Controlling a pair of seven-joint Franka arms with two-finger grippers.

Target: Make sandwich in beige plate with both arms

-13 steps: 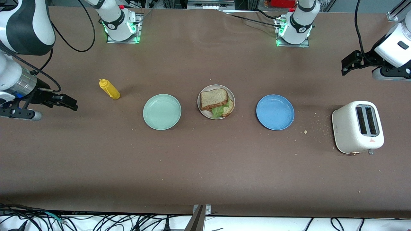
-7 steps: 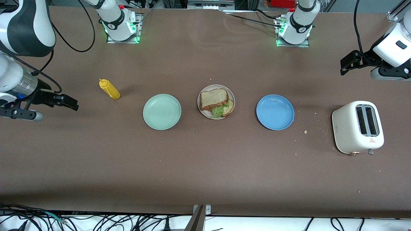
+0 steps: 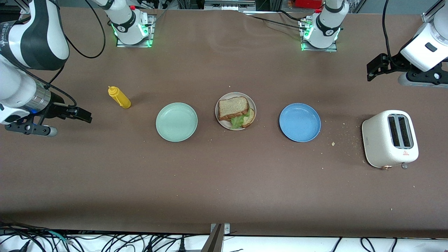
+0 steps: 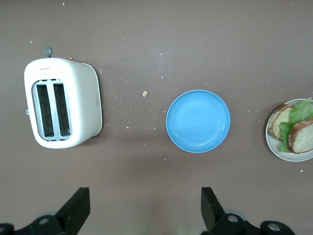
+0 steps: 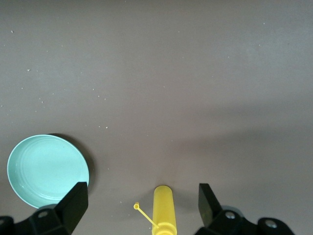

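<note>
Judging from how things lie, the sandwich [image 3: 235,112] seems already built, so the step in hand is to pull both arms away cleanly. To do it well, each arm should lift and move out toward its own end of the counter [image 3: 224,182], without passing low over the plates, so that nothing pushes the top slice, which sits a little off from the lower one.

Going from the near edge of the counter, the first strip is bare except for crumbs. Then comes the white toaster [image 3: 390,138], close to the edge at the left arm's end. A little farther stand the three plates in a row: the mint-green plate [image 3: 176,121], the beige plate [image 3: 251,105] in the middle, and the blue plate [image 3: 300,122]. The sandwich lies in the beige plate, with green lettuce [image 3: 238,121] showing under the top bread on the nearer side. The yellow squeeze bottle [image 3: 119,97] lies slightly farther, toward the right arm's end.

The right gripper [image 3: 81,114] hangs over the counter near that end, beside the bottle, with its fingers spread wide and nothing between them. The left gripper [image 3: 375,66] is over the counter at the other end, above the toaster's area, also fully released and touching nothing.
</note>
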